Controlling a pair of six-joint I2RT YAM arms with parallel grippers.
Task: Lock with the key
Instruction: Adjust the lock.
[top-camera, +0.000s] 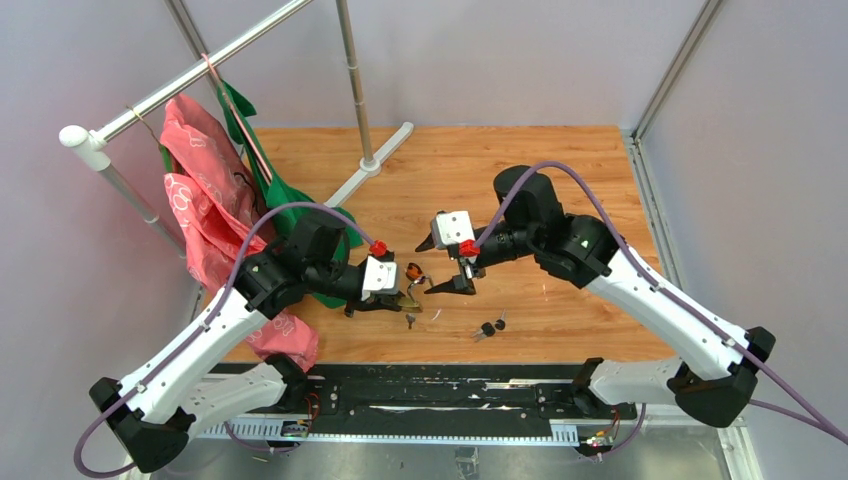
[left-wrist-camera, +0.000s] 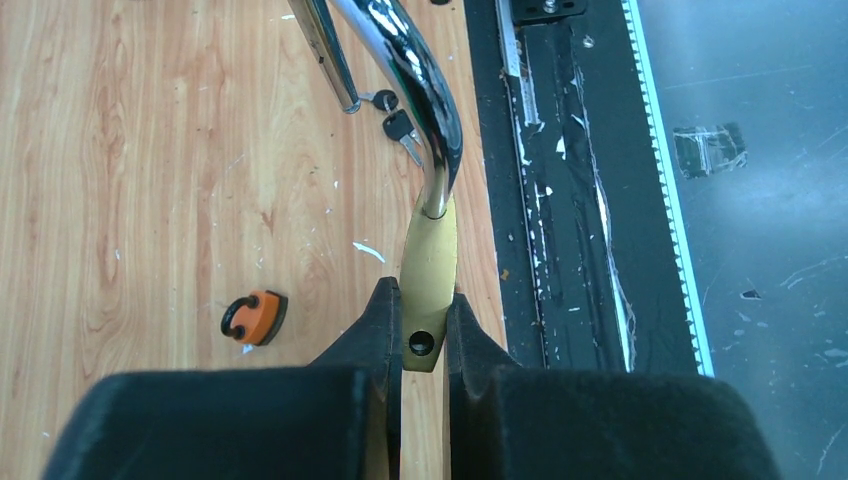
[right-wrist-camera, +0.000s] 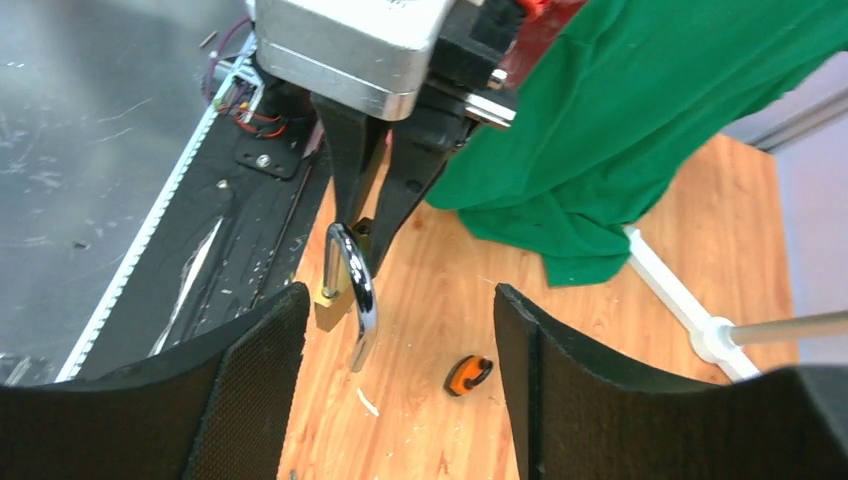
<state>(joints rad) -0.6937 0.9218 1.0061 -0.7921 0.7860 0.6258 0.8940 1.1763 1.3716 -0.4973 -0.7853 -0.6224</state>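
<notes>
Judging from how things lie, the task is at an early stage. The left gripper (left-wrist-camera: 425, 312) is clamped narrowly on the brass body of the padlock (left-wrist-camera: 428, 270) and holds it well above the wood, slightly left of centre in the top view. The chrome shackle (left-wrist-camera: 415, 80) stands swung out of the body. Its free end hangs loose and the socket it should drop into shows as an open hole between the fingers. So the lock is gripped and presented, but not closed.

The right gripper (right-wrist-camera: 400, 300) hovers just beside it with its jaws spread wide and nothing between them. Two dark-headed keys (top-camera: 487, 327) lie on the table, lower centre in the top view, near the padlock but apart from it and untouched. A further small key seems to lie just below the padlock. Whether any key sits in the keyhole I cannot tell, since that face is hidden. What remains, I judge, is fetching a key, seating the shackle and turning the key.

A small orange piece (left-wrist-camera: 255, 317) rests on the boards near the lock.

The table (top-camera: 560, 170) is pale wood-grain, scuffed and flecked with white. A black rail (top-camera: 450, 395) runs along its lower edge. At upper left a metal rack (top-camera: 200, 75) carries a green cloth (right-wrist-camera: 620, 130) and a pink bag (top-camera: 200, 200). Plain grey walls close the space.
</notes>
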